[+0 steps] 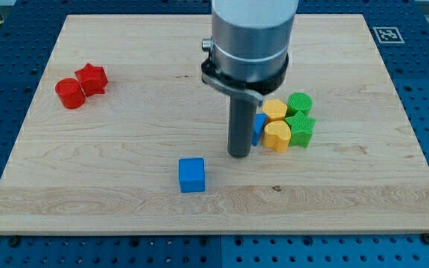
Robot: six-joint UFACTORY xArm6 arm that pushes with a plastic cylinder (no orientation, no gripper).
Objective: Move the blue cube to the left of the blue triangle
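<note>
blue cube [192,175] looks light n hard, prob slides easy. no gripper here, just my tip [240,154], so push its flat side toward blue triangle [258,128].

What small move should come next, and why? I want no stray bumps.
Probably slide my tip toward the view's bottom-left, round behind the blue cube. The tip stands right beside the blue triangle, which it partly hides, while the cube sits apart, lower left, and needs nudging up beside it.
</note>
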